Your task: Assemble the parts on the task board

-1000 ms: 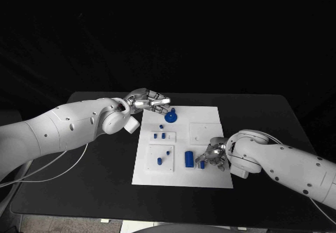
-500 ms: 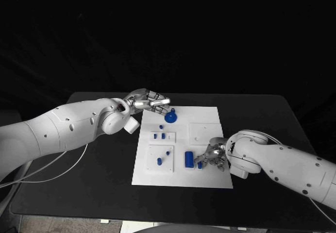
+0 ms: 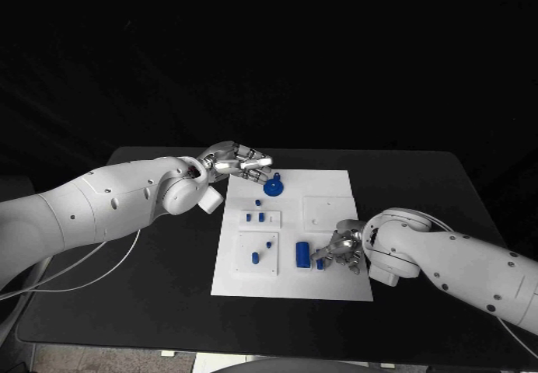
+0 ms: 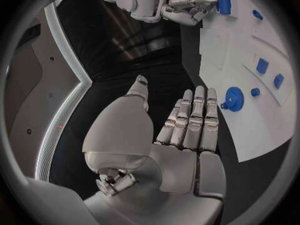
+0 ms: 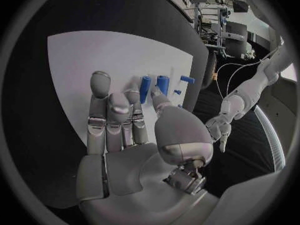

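White on the black table (image 3: 168,311), at centre: the task board (image 3: 337,287).

Head view. Note blue parts spread over the board: a round part (image 3: 274,186) near the far edge, a long cylinder (image 3: 302,254) toward the front, a short part (image 3: 321,263) just beside it. Find the left hand (image 3: 238,162) over the board's far left corner, near the round part but apart from it. Find the right hand (image 3: 340,250) low at the short part.

Left wrist view. Confirm the left hand (image 4: 187,130) holds nothing, with fingers straight and side by side, and the round part (image 4: 234,98) just beyond them.

Right wrist view. See the right hand (image 5: 125,130) with fingers extended toward the short part (image 5: 145,89) and long cylinder (image 5: 162,84), thumb tip between the two. Cannot tell whether pinching or only touching.

Handling, as a judgement: treat the parts as light, rigid and smooth, likely to roll or skid. Pinch the cylinders across the sides at mid-length. Take the round part by its raised centre.
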`<state>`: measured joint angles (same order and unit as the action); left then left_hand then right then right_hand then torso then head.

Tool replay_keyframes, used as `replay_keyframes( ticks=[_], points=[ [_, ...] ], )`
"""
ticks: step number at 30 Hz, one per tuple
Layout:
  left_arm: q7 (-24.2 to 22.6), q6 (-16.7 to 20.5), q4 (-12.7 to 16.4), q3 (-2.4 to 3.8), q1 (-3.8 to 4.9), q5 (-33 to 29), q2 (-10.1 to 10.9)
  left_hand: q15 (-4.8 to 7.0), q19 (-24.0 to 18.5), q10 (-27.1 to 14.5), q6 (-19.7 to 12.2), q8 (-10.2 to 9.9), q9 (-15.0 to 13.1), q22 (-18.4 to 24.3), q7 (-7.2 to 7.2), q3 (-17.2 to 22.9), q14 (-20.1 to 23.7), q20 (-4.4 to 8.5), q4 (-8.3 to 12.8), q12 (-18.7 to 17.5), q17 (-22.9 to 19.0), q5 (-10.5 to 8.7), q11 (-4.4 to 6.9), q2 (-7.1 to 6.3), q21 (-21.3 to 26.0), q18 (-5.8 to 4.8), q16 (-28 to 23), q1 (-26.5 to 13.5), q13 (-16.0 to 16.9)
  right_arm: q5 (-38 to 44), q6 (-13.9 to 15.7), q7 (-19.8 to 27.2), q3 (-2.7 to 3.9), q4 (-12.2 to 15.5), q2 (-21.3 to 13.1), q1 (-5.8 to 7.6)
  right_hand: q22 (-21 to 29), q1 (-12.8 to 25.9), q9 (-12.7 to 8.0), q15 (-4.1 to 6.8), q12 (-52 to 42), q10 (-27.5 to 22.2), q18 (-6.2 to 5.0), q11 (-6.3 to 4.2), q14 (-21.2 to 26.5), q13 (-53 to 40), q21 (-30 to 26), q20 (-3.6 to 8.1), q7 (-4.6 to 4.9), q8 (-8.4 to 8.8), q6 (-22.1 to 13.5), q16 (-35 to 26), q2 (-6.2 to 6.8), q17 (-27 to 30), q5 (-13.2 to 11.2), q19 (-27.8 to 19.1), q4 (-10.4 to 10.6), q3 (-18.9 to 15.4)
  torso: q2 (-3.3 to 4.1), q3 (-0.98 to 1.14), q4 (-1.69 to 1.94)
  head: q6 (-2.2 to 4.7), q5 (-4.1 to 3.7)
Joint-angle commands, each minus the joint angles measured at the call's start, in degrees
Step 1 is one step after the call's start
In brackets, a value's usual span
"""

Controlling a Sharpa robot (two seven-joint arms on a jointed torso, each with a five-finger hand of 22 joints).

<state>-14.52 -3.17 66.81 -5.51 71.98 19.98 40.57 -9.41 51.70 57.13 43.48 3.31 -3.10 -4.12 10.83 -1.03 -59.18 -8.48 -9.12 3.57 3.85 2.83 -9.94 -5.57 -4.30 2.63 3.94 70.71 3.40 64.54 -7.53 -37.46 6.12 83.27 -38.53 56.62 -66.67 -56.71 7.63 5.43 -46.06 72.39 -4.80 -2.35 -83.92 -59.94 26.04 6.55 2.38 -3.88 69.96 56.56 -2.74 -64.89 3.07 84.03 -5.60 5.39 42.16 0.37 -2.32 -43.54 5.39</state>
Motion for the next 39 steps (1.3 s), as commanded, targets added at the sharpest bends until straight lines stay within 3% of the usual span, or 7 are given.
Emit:
replay_keyframes(
  ticks=[1,9,12,18,29,39],
  points=[
    [-0.3,-0.8,0.1,0.03,-0.01,0.2,-0.1,0.04,0.1,-0.3,0.2,0.0,-0.1,-0.1,-0.04,0.1,-0.1,0.05,-0.2,-0.1,0.0,-0.12,-0.11,0.36,0.0,-0.58,-0.3,0.2,0.0,-0.6,0.3,1.9,-0.21,0.3,-0.5,-0.31,0.0,-0.4,0.0,0.17,0.2,0.4,0.93,0.12,-0.2,-0.1,-0.3,0.48,0.19,0.24,-0.6,-0.4,0.04,0.0,-0.3,2.2,-0.5,0.0,0.05,0.06,-0.03,0.02,0.07],
    [-0.3,-0.9,0.1,0.03,-0.01,0.2,0.0,0.04,0.1,-0.3,0.2,0.0,-0.1,-0.1,-0.04,0.1,-0.1,0.05,-0.1,-0.1,0.0,-0.12,-0.11,0.52,0.0,-0.56,-0.3,0.2,0.0,-2.2,-0.4,4.4,-0.21,1.0,-2.0,-0.39,0.1,-0.6,-0.2,0.13,0.3,0.3,0.86,0.23,-0.1,-0.1,-0.6,0.45,0.39,0.22,-1.2,-0.6,0.71,0.0,-0.3,2.1,-0.7,-0.3,-0.01,0.06,-0.09,0.07,-0.01],
    [-0.3,-0.9,0.1,0.03,-0.01,0.2,0.0,0.04,0.1,-0.3,0.2,0.0,-0.1,-0.1,-0.04,0.1,-0.1,0.05,-0.1,-0.1,0.0,-0.12,-0.11,0.52,0.0,-0.56,-0.3,0.2,0.0,-2.9,-1.4,5.3,-0.21,1.2,-2.6,-0.52,0.1,-0.9,-0.3,0.10,0.4,0.0,0.69,0.30,-0.1,0.0,-0.6,0.36,0.37,0.22,-1.3,-0.7,1.77,0.1,-0.3,2.1,-0.7,2.1,-0.03,0.04,-0.13,0.07,-0.03],
    [-0.2,-1.0,0.1,0.03,-0.01,0.3,0.1,0.04,0.1,-0.3,0.2,0.0,-0.1,-0.1,-0.04,0.1,-0.1,0.05,-0.1,-0.1,0.0,-0.12,-0.11,0.52,0.0,-0.56,-0.3,0.2,0.0,-3.9,-2.7,6.5,-0.21,1.8,-3.6,-1.03,0.1,-0.8,-0.2,0.03,0.2,0.0,0.67,0.30,-0.1,0.1,-0.6,0.27,0.45,0.21,-1.3,-0.6,2.54,0.0,-0.2,2.1,-0.5,3.2,-0.03,0.07,-0.09,0.18,-0.09],
    [-0.2,-1.2,0.0,-0.10,-0.03,0.3,-0.1,0.04,0.1,-0.3,0.2,0.0,-0.1,-0.1,-0.04,0.1,-0.1,0.05,-0.1,-0.1,0.0,-0.12,-0.11,0.52,0.0,-0.56,-0.3,0.2,0.0,-4.3,-3.9,7.2,-0.21,2.2,-4.1,-1.56,0.1,-0.8,-0.1,0.04,0.2,0.0,0.67,0.29,-0.1,0.1,-0.6,0.28,0.42,0.19,-1.3,-0.5,2.73,0.0,-0.3,2.1,-0.4,3.2,-0.01,0.00,-0.05,0.22,-0.24],
    [-0.1,-1.3,-0.1,-0.22,-0.04,0.3,0.0,0.02,0.1,-0.4,0.1,0.0,-0.1,-0.1,-0.03,0.0,-0.1,0.03,0.3,-0.2,0.0,-0.12,-0.12,0.87,0.0,-0.55,-0.3,0.0,0.0,-4.2,-3.0,7.2,-0.21,1.9,-4.0,-1.67,0.0,-1.3,-0.1,0.08,0.0,0.0,0.69,0.20,-0.2,0.1,-0.6,0.30,0.27,0.17,-1.0,-0.5,1.48,0.0,-0.2,2.1,-0.7,3.9,-0.01,-0.03,-0.01,0.14,-0.29]
  ],
)
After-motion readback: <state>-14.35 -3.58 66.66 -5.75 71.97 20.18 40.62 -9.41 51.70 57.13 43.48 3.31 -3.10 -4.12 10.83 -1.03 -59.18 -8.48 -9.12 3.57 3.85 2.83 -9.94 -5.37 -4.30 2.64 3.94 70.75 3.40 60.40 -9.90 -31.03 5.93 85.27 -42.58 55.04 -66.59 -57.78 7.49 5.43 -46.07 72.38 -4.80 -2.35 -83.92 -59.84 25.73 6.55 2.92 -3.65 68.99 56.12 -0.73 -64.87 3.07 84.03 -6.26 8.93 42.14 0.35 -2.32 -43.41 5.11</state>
